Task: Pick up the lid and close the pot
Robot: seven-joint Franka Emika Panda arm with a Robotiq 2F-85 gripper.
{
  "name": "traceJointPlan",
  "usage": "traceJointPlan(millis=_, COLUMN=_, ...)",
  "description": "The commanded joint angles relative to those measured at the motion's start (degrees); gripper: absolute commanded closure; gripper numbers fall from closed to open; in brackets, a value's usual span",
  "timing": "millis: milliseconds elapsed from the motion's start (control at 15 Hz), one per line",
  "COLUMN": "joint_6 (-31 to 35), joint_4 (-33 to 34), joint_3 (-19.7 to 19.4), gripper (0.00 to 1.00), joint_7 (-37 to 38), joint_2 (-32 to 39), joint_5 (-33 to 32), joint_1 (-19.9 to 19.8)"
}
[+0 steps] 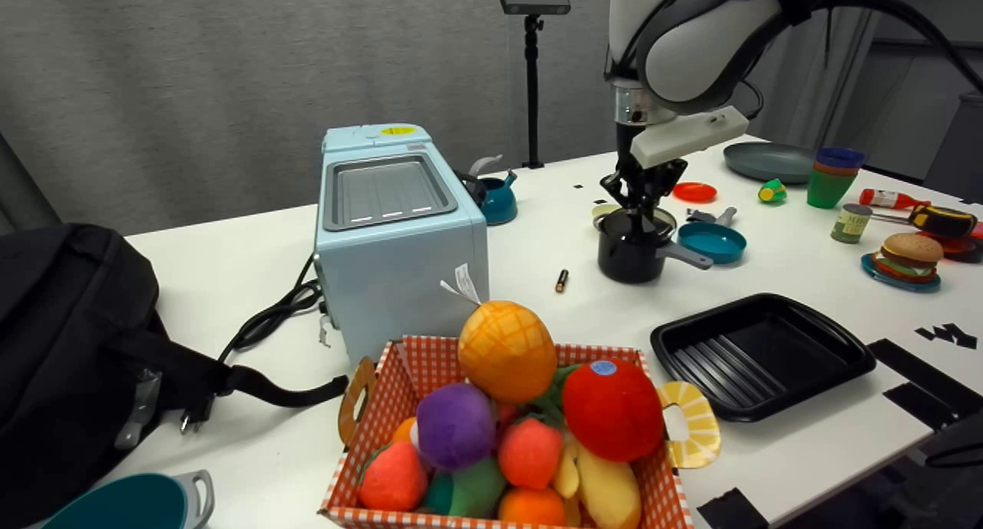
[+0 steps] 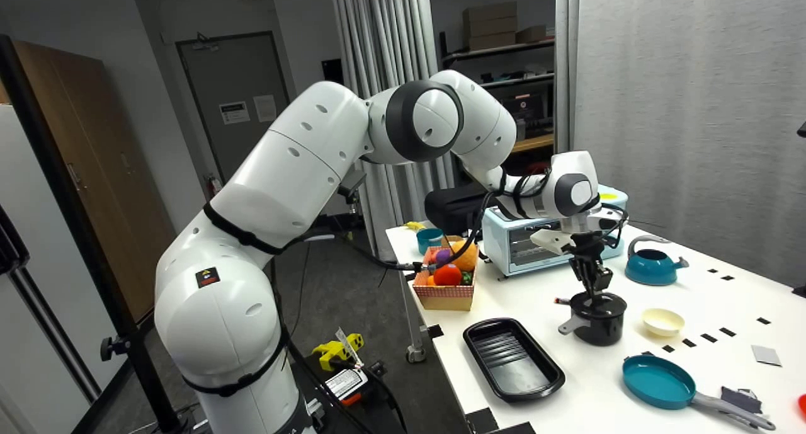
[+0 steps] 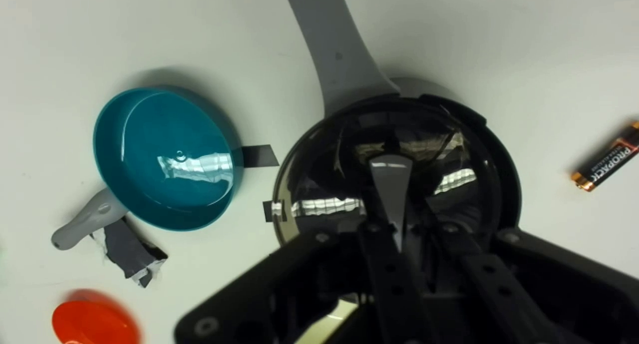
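Gripper point(image 2: 594, 293) overhead, lid point(image 3: 339, 169) (round, glossy) just below, pot point(image 2: 603, 328) underneath.

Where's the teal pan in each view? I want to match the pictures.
In an exterior view: teal pan, right of the pot.
In an exterior view: teal pan, lower right.
Wrist view: teal pan, left of centre.
Shared landmark: the pot, seen in all three.

Battery point(image 3: 610, 157), teal kettle point(image 2: 650, 270), black tray point(image 1: 791, 345)
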Motion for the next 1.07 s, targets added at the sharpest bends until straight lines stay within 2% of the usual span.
traceJointPlan(millis=0, joint_6=-0.5, joint_4=-0.7, joint_3=-0.3, gripper=0.6, joint_7=-0.8, joint_2=-0.8, joint_5=2.2, joint_1=0.2)
traceJointPlan(millis=67, joint_6=-0.5, joint_4=-0.7, joint_3=-0.3, gripper=0.59, joint_7=-0.9, joint_2=-0.8, joint_5=2.2, joint_1=0.2)
traceJointPlan(millis=133, joint_6=-0.5, joint_4=-0.8, joint_3=-0.3, gripper=0.53, joint_7=-1.0, joint_2=-0.9, joint_5=2.3, joint_1=0.2)
traceJointPlan(millis=600, joint_6=0.1, joint_4=-2.3, joint_3=0.1, gripper=0.01, joint_7=-1.9, joint_2=-3.1, joint_5=3.2, joint_1=-0.3)
traceJointPlan(millis=1000, joint_6=0.9, joint_4=-6.5, joint_3=0.6, gripper=0.0, joint_7=-4.9, joint_2=-10.9, joint_5=5.0, joint_1=-1.9)
